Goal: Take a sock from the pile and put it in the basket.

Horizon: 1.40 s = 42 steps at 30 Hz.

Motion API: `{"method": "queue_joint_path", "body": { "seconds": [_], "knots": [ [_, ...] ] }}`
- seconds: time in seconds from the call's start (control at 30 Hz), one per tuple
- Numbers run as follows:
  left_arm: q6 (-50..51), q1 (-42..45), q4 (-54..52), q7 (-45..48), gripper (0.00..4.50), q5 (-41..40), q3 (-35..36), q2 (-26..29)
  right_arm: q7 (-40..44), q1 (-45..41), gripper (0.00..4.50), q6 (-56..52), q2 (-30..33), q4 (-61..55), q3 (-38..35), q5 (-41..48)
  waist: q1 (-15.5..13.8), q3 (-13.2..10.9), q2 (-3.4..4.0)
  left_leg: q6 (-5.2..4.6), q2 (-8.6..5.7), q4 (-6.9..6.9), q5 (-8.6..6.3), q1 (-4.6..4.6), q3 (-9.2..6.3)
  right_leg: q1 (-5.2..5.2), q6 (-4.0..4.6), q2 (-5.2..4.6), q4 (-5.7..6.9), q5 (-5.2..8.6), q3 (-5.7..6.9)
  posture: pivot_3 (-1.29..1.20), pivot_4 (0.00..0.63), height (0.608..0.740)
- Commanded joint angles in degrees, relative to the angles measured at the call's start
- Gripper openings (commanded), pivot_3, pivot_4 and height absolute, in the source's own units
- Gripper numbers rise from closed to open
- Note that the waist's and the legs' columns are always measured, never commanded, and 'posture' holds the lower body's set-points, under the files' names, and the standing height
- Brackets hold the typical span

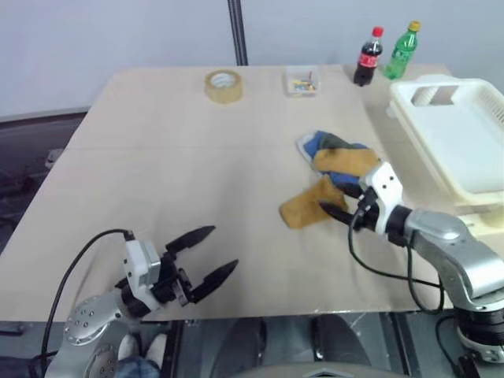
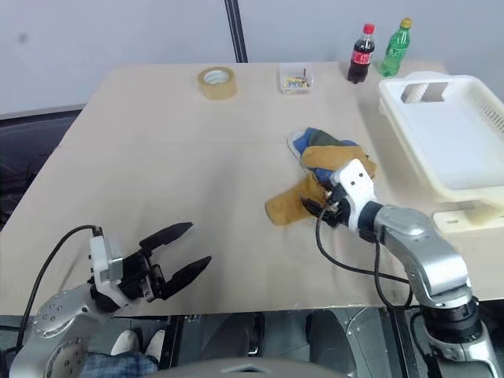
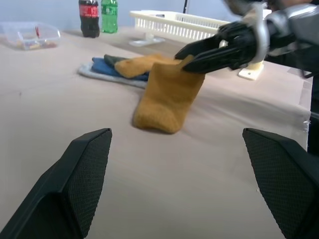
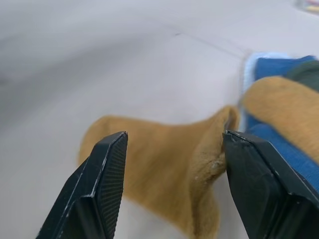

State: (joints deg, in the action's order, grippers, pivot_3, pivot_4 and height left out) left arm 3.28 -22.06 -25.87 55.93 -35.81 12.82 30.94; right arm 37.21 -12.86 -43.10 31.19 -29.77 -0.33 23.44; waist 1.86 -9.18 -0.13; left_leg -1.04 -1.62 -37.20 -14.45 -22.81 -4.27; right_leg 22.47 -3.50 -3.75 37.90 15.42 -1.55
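A mustard-yellow sock [image 1: 305,208] lies on the table just in front of the pile [image 1: 339,154], a heap with another yellow sock, a blue one and a dark grey-green one. My right gripper [image 1: 337,201] is open at the sock's near end, and the sock's raised edge [image 4: 214,149] stands between its fingers, against one of them. The left wrist view shows those fingers [image 3: 209,50] straddling the sock's [image 3: 167,97] lifted edge. The cream-white basket [image 1: 409,114] stands empty at the right, behind the right arm. My left gripper [image 1: 223,247] hovers open and empty near the table's front left.
At the table's far edge stand a roll of tape [image 1: 224,85], a small clear box [image 1: 302,83], a cola bottle [image 1: 367,57] and a green bottle [image 1: 402,51]. A black pole [image 1: 237,31] rises behind the table. Bare tabletop lies between the two grippers.
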Motion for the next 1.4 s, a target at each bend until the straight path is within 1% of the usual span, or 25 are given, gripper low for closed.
{"method": "queue_joint_path", "body": {
  "seconds": [0.03, 0.13, 0.23, 0.3, 0.37, 0.5, 0.57, 0.67, 0.7, 0.77, 0.8, 0.83, 1.0, 1.13, 1.2, 1.23, 1.3, 1.4],
  "knots": [
    [-0.73, 0.94, 0.06, 0.64, 4.5, 0.44, -0.54, 0.2, 3.29, 0.52, 3.14, 10.34, 2.95, 2.19, -1.76, -2.78, -0.09, 0.0, -0.02, 0.0, 0.0, -0.01, 0.0, 0.01, 0.0, -0.01, 0.0, 0.0, 0.0, 0.0, 0.02, 0.0, 0.15, 0.738],
    [-0.6, 1.13, -0.05, 0.8, 4.5, 0.41, -0.58, 0.05, 1.0, -0.33, 3.14, 14.1, 2.89, 6.94, -1.44, -6.03, -0.04, 0.03, -0.07, 0.0, 0.0, -0.03, 0.0, 0.03, 0.0, -0.03, 0.0, 0.01, 0.0, 0.0, 0.01, 0.0, 0.15, 0.738],
    [-0.54, 1.54, 0.29, 1.17, 4.5, 0.46, -0.54, 0.24, 1.62, 0.17, 3.14, 15.05, 4.17, 11.46, -2.59, -6.85, -0.07, 0.02, -0.06, 0.01, 0.0, -0.03, 0.0, 0.02, 0.01, -0.01, 0.0, 0.01, 0.01, 0.0, -0.02, 0.0, 0.15, 0.738],
    [-0.5, 1.81, 0.57, 1.4, 4.5, 0.49, -0.61, 0.25, 2.02, 0.37, 3.14, 13.95, 4.41, 12.72, -2.78, -6.15, -0.19, 0.02, -0.06, 0.01, 0.0, -0.03, 0.0, 0.02, 0.02, -0.02, 0.0, -0.01, 0.01, 0.0, -0.02, 0.0, 0.15, 0.738],
    [-0.54, 2.43, 1.01, 1.64, 4.5, 0.86, -1.14, 0.28, 0.22, -0.23, 3.14, 9.55, 2.75, 13.97, -3.73, -3.9, -0.31, 0.02, -0.06, 0.01, 0.0, -0.03, 0.0, 0.02, 0.01, -0.02, 0.0, -0.02, 0.0, 0.0, -0.02, 0.0, 0.15, 0.738],
    [-0.52, 3.66, 1.66, 1.94, 4.5, 1.17, -1.81, 0.48, -2.89, -2.62, 3.14, 4.67, -1.27, 15.61, -5.34, -0.67, -0.25, 0.02, -0.06, 0.01, 0.01, -0.03, 0.0, 0.02, 0.02, -0.02, 0.01, -0.01, 0.02, 0.0, -0.04, 0.0, 0.15, 0.738],
    [-0.43, 4.06, 1.51, 2.03, 4.5, 1.19, -2.2, 0.55, -3.53, -3.1, 3.14, 3.93, -1.38, 16.53, -4.93, -1.43, -0.37, 0.0, -0.03, 0.01, 0.01, -0.03, 0.0, 0.02, 0.02, -0.01, 0.01, 0.0, 0.03, 0.0, -0.04, 0.0, 0.15, 0.738],
    [-0.42, 4.45, 1.71, 2.02, 4.5, 1.1, -2.17, 0.56, -3.48, -3.13, 2.37, 4.18, -1.42, 16.98, -4.74, -1.46, -0.69, 0.0, -0.03, 0.0, 0.0, -0.02, 0.0, 0.0, 0.02, -0.01, 0.01, -0.01, -0.01, 0.0, -0.04, 0.0, 0.15, 0.738],
    [-0.51, 4.5, 1.88, 1.96, 4.5, 1.14, -2.0, 0.56, -3.47, -3.14, 1.99, 3.85, -1.66, 16.66, -5.08, -0.81, -0.85, 0.0, -0.03, 0.0, 0.0, -0.02, 0.0, 0.0, 0.02, -0.01, 0.01, -0.01, -0.02, 0.0, -0.04, 0.0, 0.15, 0.738],
    [-0.65, 4.45, 2.18, 1.86, 4.5, 1.29, -1.73, 0.52, -3.15, -2.9, 1.0, 3.58, -1.53, 15.87, -5.18, -0.23, -0.99, 0.0, -0.03, 0.0, 0.0, -0.02, 0.0, 0.0, 0.02, -0.01, 0.01, -0.01, -0.01, 0.0, -0.03, 0.0, 0.15, 0.738],
    [-0.82, 4.23, 2.25, 1.88, 4.5, 1.43, -1.76, 0.43, -2.79, -2.34, 0.33, 3.42, -1.09, 15.11, -5.06, -0.07, -1.01, 0.0, -0.03, 0.0, 0.0, -0.02, 0.0, 0.0, 0.02, -0.01, 0.01, -0.01, 0.0, 0.0, -0.03, 0.0, 0.15, 0.738],
    [-0.98, 4.02, 2.29, 1.96, 4.5, 1.51, -1.78, 0.36, -2.47, -1.79, 0.06, 3.2, -0.78, 14.33, -4.9, 0.2, -1.02, 0.0, -0.03, 0.0, 0.0, -0.03, 0.0, 0.0, 0.02, -0.01, 0.01, -0.01, 0.0, 0.0, -0.03, 0.0, 0.15, 0.738],
    [-0.96, 3.31, 1.52, 1.81, 4.5, 1.49, -1.84, 0.08, -1.52, 1.45, 0.06, -0.05, 0.56, 8.28, -3.19, 2.13, -1.06, 0.0, -0.03, 0.0, 0.0, -0.03, 0.0, -0.01, 0.02, -0.01, 0.01, -0.01, -0.01, 0.0, -0.02, 0.0, 0.15, 0.738],
    [-0.94, 2.76, 1.19, 1.97, 4.5, 1.48, -1.75, 0.17, -4.32, 3.54, 0.06, -11.38, 0.36, 2.26, -2.21, 6.03, -1.0, 0.0, -0.03, 0.0, 0.02, -0.03, 0.0, 0.01, 0.01, -0.02, 0.01, -0.01, 0.01, 0.0, -0.03, 0.0, 0.15, 0.738],
    [-0.97, 2.53, 1.06, 1.94, 4.5, 1.55, -1.78, 0.19, -5.02, 3.6, 0.06, -14.53, -0.35, 0.53, -1.41, 7.62, -1.02, 0.0, -0.03, 0.0, 0.02, -0.03, 0.0, 0.01, 0.01, -0.01, 0.01, -0.01, 0.01, 0.0, -0.03, 0.0, 0.15, 0.738],
    [-0.97, 2.5, 1.0, 1.88, 4.5, 1.62, -1.85, 0.19, -5.36, 3.46, 0.06, -14.62, -0.91, 0.28, -0.74, 7.64, -1.06, 0.01, -0.04, 0.0, 0.02, -0.03, 0.0, 0.01, 0.01, -0.01, 0.01, -0.01, 0.01, 0.0, -0.03, 0.0, 0.15, 0.738],
    [-0.89, 2.86, 1.26, 1.91, 4.5, 1.58, -1.92, 0.24, -5.38, 1.95, 0.06, -13.04, -2.22, 0.88, 3.16, 6.41, -1.05, 0.01, -0.05, 0.0, 0.02, -0.03, 0.0, 0.01, 0.01, -0.02, 0.01, -0.01, 0.0, 0.0, -0.01, 0.0, 0.15, 0.738],
    [-0.76, 3.55, 1.62, 2.16, 4.5, 1.73, -2.6, 0.19, -6.52, -1.71, 0.06, -10.62, -5.37, 5.0, 7.98, 3.39, -0.66, 0.01, -0.05, 0.0, 0.05, -0.03, 0.0, 0.04, 0.03, -0.01, 0.01, 0.04, 0.01, 0.0, -0.03, 0.0, 0.15, 0.738]
  ]
}}
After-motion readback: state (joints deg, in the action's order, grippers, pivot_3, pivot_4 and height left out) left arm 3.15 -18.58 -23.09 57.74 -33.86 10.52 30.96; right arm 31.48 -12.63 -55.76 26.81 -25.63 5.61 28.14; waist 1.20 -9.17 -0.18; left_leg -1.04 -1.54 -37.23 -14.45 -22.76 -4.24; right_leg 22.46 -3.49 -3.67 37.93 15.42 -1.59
